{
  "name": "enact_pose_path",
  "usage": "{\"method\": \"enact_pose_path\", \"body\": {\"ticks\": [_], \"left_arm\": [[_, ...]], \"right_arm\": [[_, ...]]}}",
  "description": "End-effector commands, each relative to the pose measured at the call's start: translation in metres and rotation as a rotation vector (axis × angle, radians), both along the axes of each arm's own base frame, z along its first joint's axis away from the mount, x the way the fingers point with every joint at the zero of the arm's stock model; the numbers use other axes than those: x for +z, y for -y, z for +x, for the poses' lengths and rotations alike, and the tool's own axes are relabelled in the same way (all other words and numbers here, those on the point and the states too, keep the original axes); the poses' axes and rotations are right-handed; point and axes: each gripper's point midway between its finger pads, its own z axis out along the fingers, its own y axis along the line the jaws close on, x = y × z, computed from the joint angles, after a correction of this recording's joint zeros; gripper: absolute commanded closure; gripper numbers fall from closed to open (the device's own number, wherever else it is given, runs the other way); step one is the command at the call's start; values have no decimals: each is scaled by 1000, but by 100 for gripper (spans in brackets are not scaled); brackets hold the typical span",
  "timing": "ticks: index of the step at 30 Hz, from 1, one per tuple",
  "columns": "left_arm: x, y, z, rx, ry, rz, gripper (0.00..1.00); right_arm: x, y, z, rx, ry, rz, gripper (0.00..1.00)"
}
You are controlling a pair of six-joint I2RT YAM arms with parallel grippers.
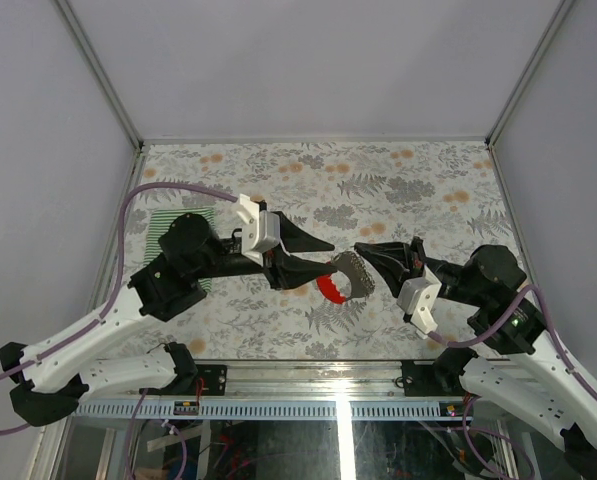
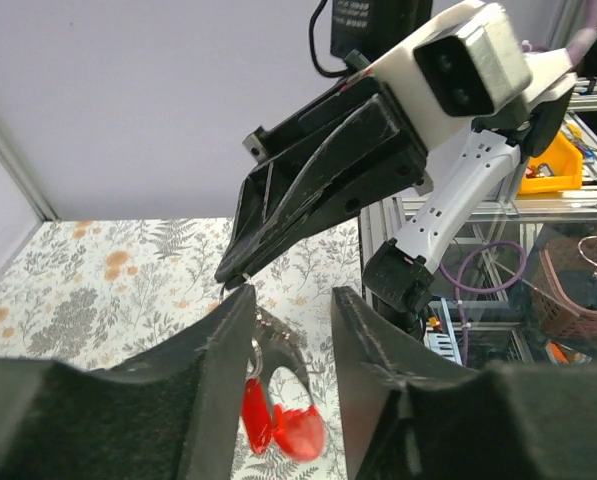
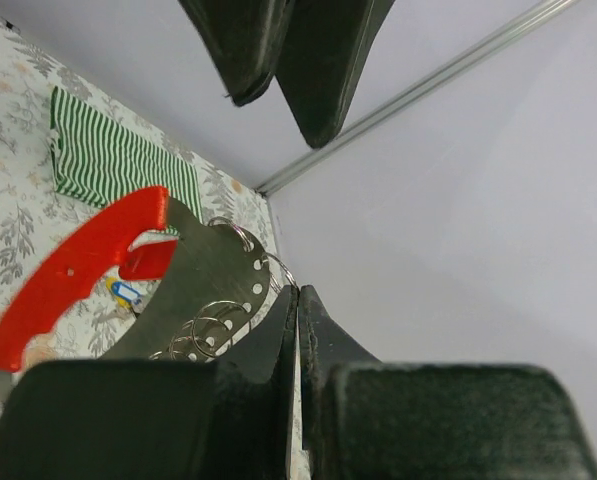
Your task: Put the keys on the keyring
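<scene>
Now left fingers (image 2: 210,352) parted; right fingers (image 3: 270,345) pinch keyring (image 3: 281,268).

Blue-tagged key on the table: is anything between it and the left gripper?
Yes, it seems. The red-handled ring plate, pinched by the shut right gripper, hangs over the blue-tagged key, with the open left gripper beyond it.

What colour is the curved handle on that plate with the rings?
The handle is bright red; the right wrist view shows it best.
</scene>
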Motion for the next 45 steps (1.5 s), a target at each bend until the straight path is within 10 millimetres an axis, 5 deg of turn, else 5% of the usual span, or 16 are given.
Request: {"method": "enact_pose_path", "body": {"ticks": [1, 10, 24, 31, 40, 45], "left_arm": [[7, 5, 12, 52, 4, -48, 60], [-8, 19, 22, 46, 41, 34, 50], [-16, 28, 42, 116, 5, 51, 49], [-26, 35, 46, 114, -1, 96, 63], [-31, 36, 46, 106, -5, 119, 99], [-35, 33, 46, 116, 5, 139, 100]], "right_arm": [[34, 8, -2, -32, 108, 32, 100], [39, 8, -10, 1, 70, 58, 100], [40, 6, -14, 27, 69, 79, 100], [42, 6, -17, 43, 66, 94, 100], [40, 5, -21, 63, 49, 101, 100], [39, 4, -21, 66, 41, 111, 99]]}}
